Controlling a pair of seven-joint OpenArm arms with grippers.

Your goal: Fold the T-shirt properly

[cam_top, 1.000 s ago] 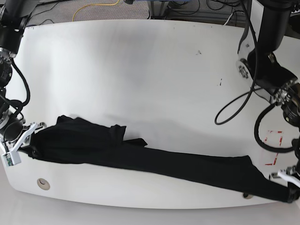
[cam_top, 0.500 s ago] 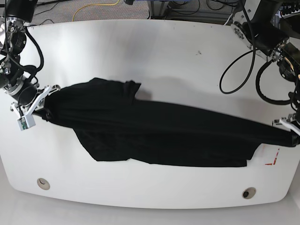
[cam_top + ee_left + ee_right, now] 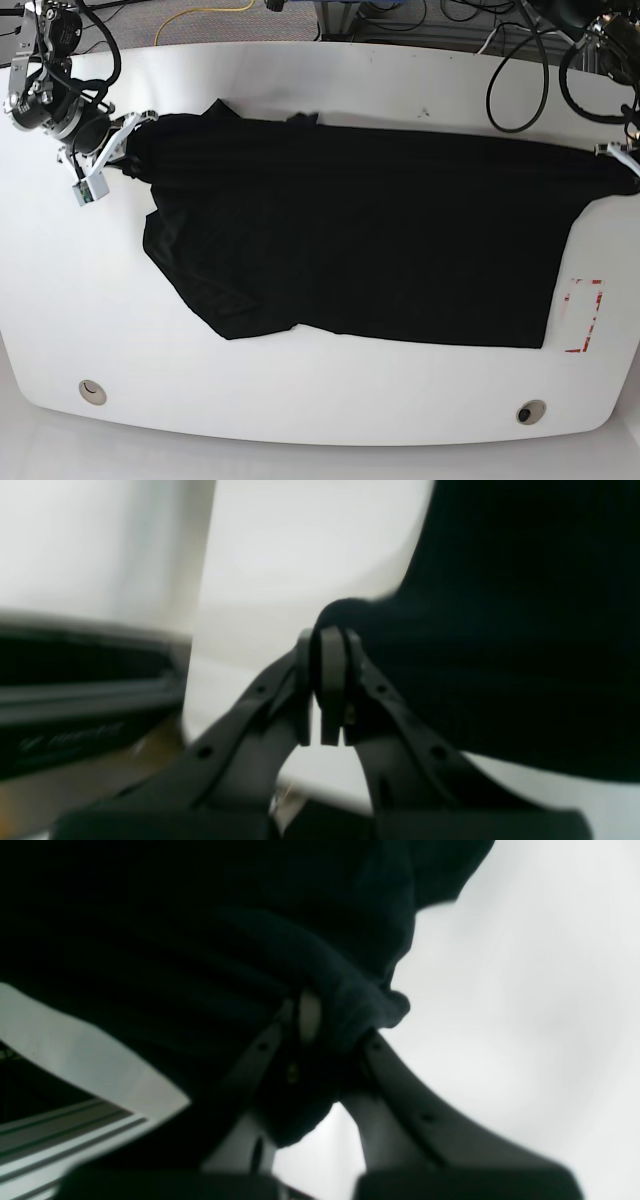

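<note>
The black T-shirt (image 3: 350, 235) hangs stretched wide over the white table (image 3: 300, 400), its lower hem trailing across the middle. My left gripper (image 3: 622, 155) at the base view's right edge is shut on one corner of the T-shirt (image 3: 500, 630); in the left wrist view the gripper (image 3: 327, 680) pinches the cloth's edge. My right gripper (image 3: 125, 140) at the upper left is shut on the other end. In the right wrist view a bunched fold of the T-shirt (image 3: 350, 1005) sits between the fingers (image 3: 400, 1100). No printed graphic shows.
Red tape marks (image 3: 585, 315) lie on the table at the right. Two round holes (image 3: 92, 391) (image 3: 530, 411) sit near the front edge. Cables (image 3: 515, 70) hang from the arm at the back right. A yellow cord (image 3: 205, 12) lies on the floor behind.
Both grippers have carried the T-shirt from the table's front edge toward the back and downward. The cloth has spread from a narrow bunched strip into a broad sheet.
</note>
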